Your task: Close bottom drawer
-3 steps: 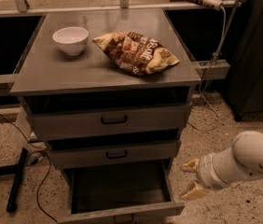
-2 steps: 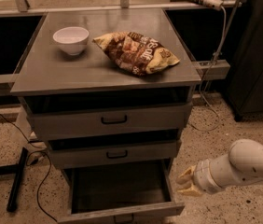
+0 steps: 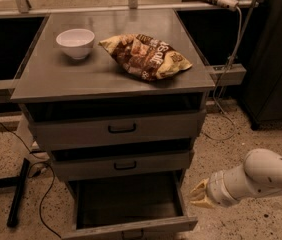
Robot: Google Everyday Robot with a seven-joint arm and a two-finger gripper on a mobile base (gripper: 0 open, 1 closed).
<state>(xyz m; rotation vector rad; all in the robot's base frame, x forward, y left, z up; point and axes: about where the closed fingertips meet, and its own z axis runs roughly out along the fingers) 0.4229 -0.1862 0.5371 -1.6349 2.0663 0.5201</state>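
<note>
Now we see the grey cabinet in the middle, with its three drawers one under the other. The bottom drawer is down at 6 o'clock in the picture. It is pulled far out toward us, so we can look into its dark inside, and its front sits right at the bottom edge. The middle drawer sticks out only a little, and so does the top drawer above it. The gripper is at about 4 o'clock in the picture, and at 3 o'clock from the bottom drawer's right side. It is just beside that side, and we cannot tell if it touches. Its two tan fingertips point left at the drawer with a small gap between them, and they hold nothing. The white arm comes in from the right edge, low over the speckled floor. On the cabinet top, a white bowl sits at 11 o'clock, and a crumpled chip bag lies just beside it to the right. A black cable runs over the floor at 8 o'clock.
</note>
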